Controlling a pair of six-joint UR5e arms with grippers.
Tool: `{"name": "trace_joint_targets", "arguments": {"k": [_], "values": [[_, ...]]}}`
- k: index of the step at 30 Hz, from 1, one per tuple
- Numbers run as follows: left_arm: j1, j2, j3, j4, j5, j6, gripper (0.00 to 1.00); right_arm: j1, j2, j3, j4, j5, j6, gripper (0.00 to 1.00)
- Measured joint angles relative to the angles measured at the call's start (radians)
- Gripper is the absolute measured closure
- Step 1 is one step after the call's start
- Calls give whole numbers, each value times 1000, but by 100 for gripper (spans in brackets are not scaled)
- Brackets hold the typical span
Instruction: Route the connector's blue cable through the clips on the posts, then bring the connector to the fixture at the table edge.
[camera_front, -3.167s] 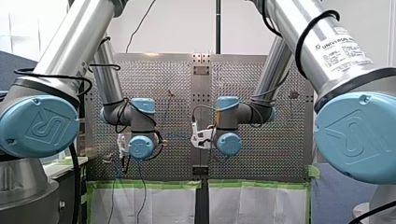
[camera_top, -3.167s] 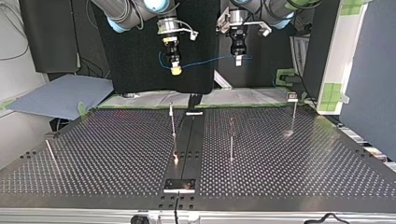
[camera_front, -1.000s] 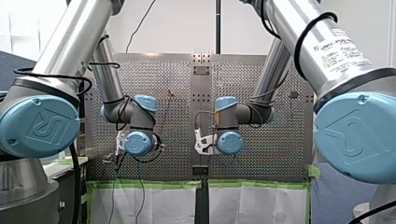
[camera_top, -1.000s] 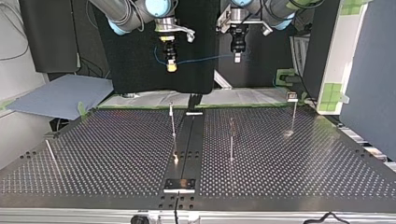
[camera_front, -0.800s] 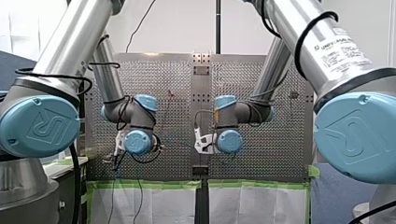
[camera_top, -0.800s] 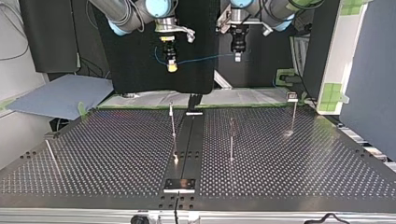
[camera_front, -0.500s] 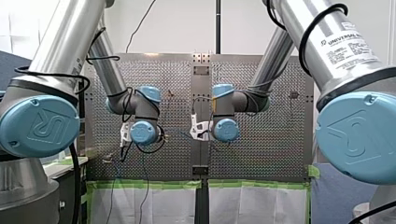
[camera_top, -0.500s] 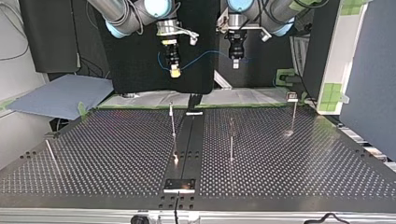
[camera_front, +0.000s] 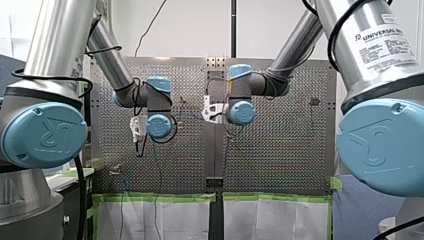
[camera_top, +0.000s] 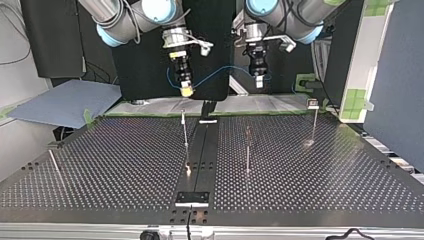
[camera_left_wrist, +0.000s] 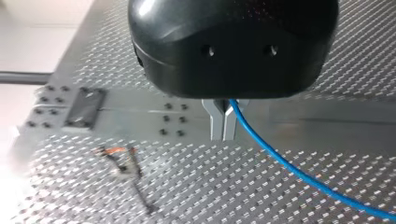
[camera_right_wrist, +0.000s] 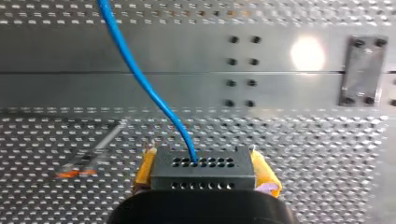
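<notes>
A dark grey connector (camera_right_wrist: 203, 173) sits between yellow pads (camera_right_wrist: 145, 169), with my right gripper (camera_top: 186, 90) shut on it above the table's far edge. The blue cable (camera_right_wrist: 140, 77) leaves the connector's face and sags across to my left gripper (camera_top: 260, 81). That gripper's metal fingers (camera_left_wrist: 217, 122) are shut on the cable (camera_left_wrist: 289, 163), which trails off beside them. Three thin posts (camera_top: 185, 131) (camera_top: 247, 150) (camera_top: 314, 122) stand on the perforated table, below and ahead of both grippers. The fixture plate (camera_top: 192, 198) lies at the near edge in the top view.
A fourth post (camera_top: 55, 167) leans at the top view's left. A smooth centre rail (camera_top: 202, 150) runs down the table. A post with a reddish clip (camera_left_wrist: 123, 161) shows under my left gripper. Green tape and white sheeting (camera_front: 165, 210) line the front view's near edge.
Both arms have carried the cable toward the table's far edge in the top view; in the front view both wrists rose. The cable now sags more between the grippers.
</notes>
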Motion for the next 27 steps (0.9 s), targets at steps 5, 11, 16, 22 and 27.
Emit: {"name": "trace_joint_targets", "arguments": {"k": [5,11,16,22,27], "values": [[10,7,33,-11,-12,-2,100,-14,-29,-32,40,-2,-2,100],[19,8,78,-44,-18,2,100,-35,-34,-60,87,-5,0,100],[29,8,104,-74,-19,5,100,-53,-34,-69,96,-28,0,100],[42,8,130,-84,-16,7,100,-71,-33,-83,108,-46,1,100],[54,7,160,-102,-1,8,100,-82,-30,-107,122,-55,1,100]]}}
